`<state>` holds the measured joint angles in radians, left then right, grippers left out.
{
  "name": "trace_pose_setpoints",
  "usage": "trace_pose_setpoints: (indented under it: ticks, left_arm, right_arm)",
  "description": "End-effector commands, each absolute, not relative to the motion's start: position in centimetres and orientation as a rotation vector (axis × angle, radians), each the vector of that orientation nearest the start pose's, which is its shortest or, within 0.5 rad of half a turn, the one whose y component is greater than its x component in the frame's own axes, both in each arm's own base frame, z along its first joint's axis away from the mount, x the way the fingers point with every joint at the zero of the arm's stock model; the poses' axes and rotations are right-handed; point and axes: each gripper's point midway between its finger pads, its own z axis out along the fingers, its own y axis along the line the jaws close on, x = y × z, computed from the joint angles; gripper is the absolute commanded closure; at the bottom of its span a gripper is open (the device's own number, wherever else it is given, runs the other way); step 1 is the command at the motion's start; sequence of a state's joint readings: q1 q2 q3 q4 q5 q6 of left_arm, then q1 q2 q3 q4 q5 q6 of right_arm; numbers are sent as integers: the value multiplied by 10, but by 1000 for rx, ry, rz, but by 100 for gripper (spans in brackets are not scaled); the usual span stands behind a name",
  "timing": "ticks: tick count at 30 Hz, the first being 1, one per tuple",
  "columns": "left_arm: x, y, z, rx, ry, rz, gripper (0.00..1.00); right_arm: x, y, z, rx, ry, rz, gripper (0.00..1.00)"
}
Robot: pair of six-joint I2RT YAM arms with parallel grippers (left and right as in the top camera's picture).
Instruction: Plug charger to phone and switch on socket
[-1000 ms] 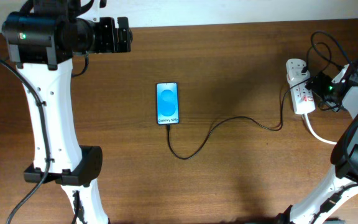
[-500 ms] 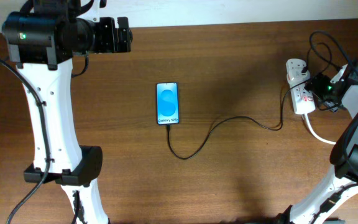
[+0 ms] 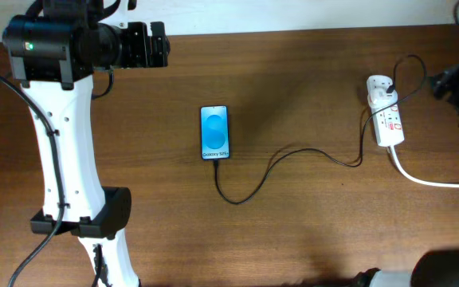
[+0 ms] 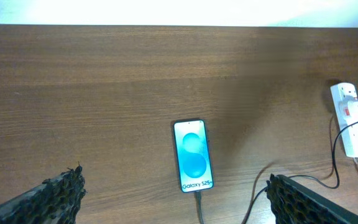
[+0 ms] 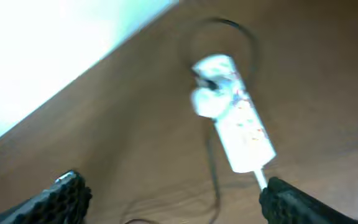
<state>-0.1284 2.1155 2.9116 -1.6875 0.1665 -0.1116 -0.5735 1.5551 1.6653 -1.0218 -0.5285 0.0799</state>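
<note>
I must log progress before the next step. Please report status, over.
Left gripper open, empty. Right gripper open, apart from socket. Charger reaches phone. No obstacle seen.

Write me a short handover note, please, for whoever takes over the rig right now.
Left gripper: open, empty, hanging well behind the phone.
Right gripper: open, empty, clear of the socket.
The phone lies flat in the middle of the overhead view with its screen lit. The socket is far to its right.
Done, it seems: the charger runs from the socket and its tip meets the phone's near end.
Left: confirm the socket's switch, whose position is unreadable here.
</note>
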Motion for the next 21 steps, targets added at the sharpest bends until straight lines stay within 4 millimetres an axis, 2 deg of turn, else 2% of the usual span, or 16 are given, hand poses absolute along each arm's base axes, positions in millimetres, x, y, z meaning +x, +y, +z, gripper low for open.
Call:
trace_pose_setpoints:
  ticks: [1, 3, 5, 6, 10, 12, 16, 18, 20, 21]
  left_arm:
    - [432, -80, 368, 92, 2462, -291, 1]
    - [432, -80, 368, 92, 2462, -291, 1]
    - [432, -80, 368, 92, 2462, -291, 1]
    - [432, -80, 368, 92, 2462, -291, 1]
    - [432, -80, 368, 92, 2462, -291, 1]
    - [432, -80, 368, 92, 2462, -291, 1]
    - [432, -80, 368, 92, 2462, -291, 1]
    - [432, -80, 368, 92, 2462, -291, 1]
    - [432, -80, 368, 92, 2462, -291, 1]
    - [432, -80, 368, 92, 2462, -290, 0]
  right_arm:
    - [346, -71, 352, 237, 2221, 390, 2]
    - [317, -34, 364, 119, 2238, 404, 1]
    - [289, -8, 361, 91, 2292, 456, 2]
    - [283, -5, 357, 102, 2319, 470, 2]
    - [287, -8, 344, 129, 2371, 493, 2]
    - [283, -6, 338, 147, 2408, 512, 2]
    - [275, -4, 332, 160, 2445, 523, 2]
    - [269, -4, 337, 152, 2431, 479, 2]
    - [264, 5, 352, 18, 2364, 276, 2]
    - [264, 10, 358, -26, 2324, 235, 2]
